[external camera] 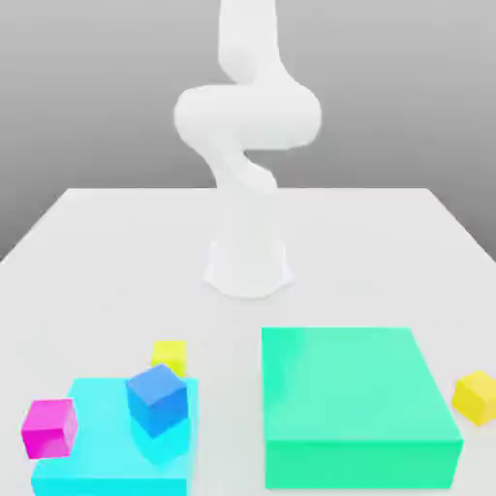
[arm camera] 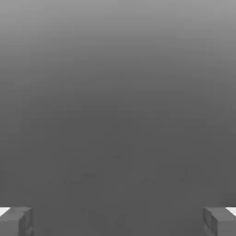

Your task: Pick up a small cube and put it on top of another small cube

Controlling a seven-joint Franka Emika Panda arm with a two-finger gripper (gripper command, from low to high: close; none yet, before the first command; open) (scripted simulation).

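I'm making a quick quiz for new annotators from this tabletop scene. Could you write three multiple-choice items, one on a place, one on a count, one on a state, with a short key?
1. Where is the blue cube?
A. On the light blue block
B. On the green block
C. Beside the arm's base

2. How many yellow cubes are on the table?
A. One
B. Two
C. Three

3. How do the gripper fingers stand?
A. Shut on the pink cube
B. Shut together, empty
C. Wide apart, empty

Key:
1 A: it sits on the light blue block's top.
2 B: one yellow cube lies behind the light blue block, another at the green block's side on the exterior view's right.
3 C: the hand view shows the fingertips far apart with nothing between; the pink cube is down by the light blue block.
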